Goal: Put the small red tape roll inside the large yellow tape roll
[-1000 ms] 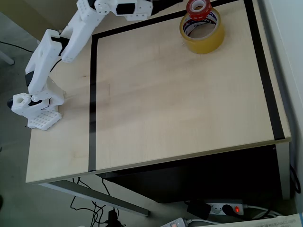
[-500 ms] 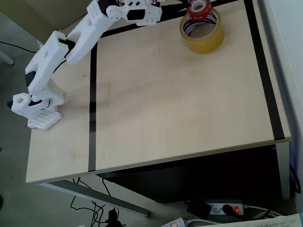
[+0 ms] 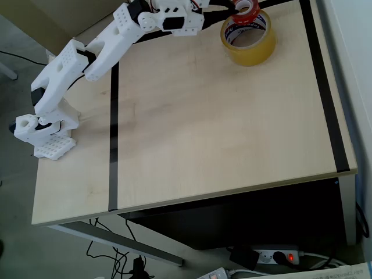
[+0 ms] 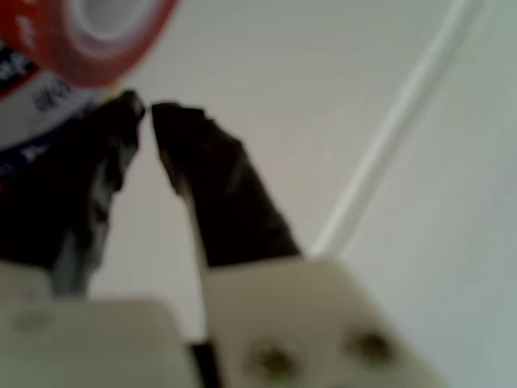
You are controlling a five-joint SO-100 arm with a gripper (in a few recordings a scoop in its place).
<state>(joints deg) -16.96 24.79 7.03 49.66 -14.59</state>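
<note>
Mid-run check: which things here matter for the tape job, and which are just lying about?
Job:
- small red tape roll with white core, resting on the big roll
- large translucent yellow tape roll
- robot hand, tips nearly together beside the red roll

Lying about:
- black tape lines
- power strip

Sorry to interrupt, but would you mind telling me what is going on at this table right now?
A white robot arm reaches across the wooden table toward the far edge in the overhead view. There the small red tape roll sits on top of the large yellow tape roll, tilted against its rim rather than lying flat inside. The gripper is beside the red roll, fingertips nearly together and holding nothing.
</note>
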